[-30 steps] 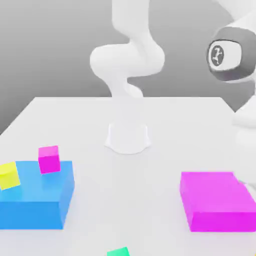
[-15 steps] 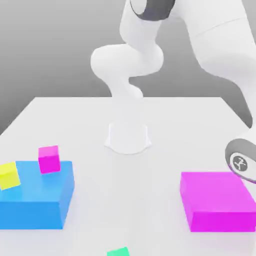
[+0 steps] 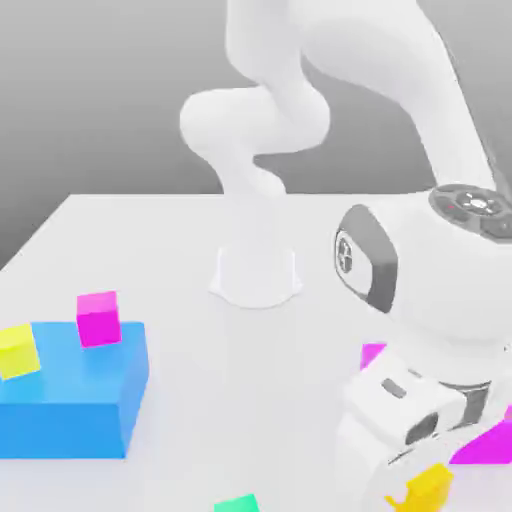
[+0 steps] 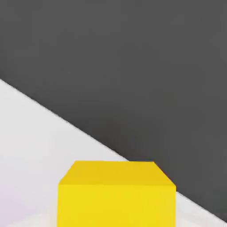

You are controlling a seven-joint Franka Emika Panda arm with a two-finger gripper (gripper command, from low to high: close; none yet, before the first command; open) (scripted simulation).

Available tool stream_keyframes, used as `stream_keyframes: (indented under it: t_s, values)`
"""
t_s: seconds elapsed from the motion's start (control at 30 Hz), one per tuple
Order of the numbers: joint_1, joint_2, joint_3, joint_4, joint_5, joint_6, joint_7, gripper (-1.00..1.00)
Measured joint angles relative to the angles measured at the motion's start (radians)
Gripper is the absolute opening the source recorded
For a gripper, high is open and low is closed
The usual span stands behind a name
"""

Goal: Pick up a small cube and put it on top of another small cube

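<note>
Since the earlier frame, the arm (image 3: 395,60) has been swung over the pink block (image 3: 485,447), now partly covered in the exterior view. An orange-yellow cube (image 4: 116,206) is pinched by the gripper (image 3: 422,490). On the blue block (image 3: 65,425), a pink cube (image 3: 99,322) and a yellow cube (image 3: 17,352) are seen, set apart. A green cube (image 3: 237,504) is seen at the near edge.

Pale, smooth white tabletop (image 3: 180,240) (straight far edge), backed by a plain grey gradient backdrop (image 3: 100,90).
</note>
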Motion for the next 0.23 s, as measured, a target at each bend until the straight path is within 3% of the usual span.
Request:
stream_keyframes:
  t_s: [0.1, 0.13, 0.23]
  values:
    - [-0.091, 0.044, -0.045, -0.032, 0.037, 0.078, -0.03, -1.0]
    - [-0.106, 0.07, -0.052, -0.034, 0.044, 0.106, -0.035, 1.0]
    - [-0.106, 0.07, -0.052, -0.034, 0.044, 0.106, -0.035, 1.0]
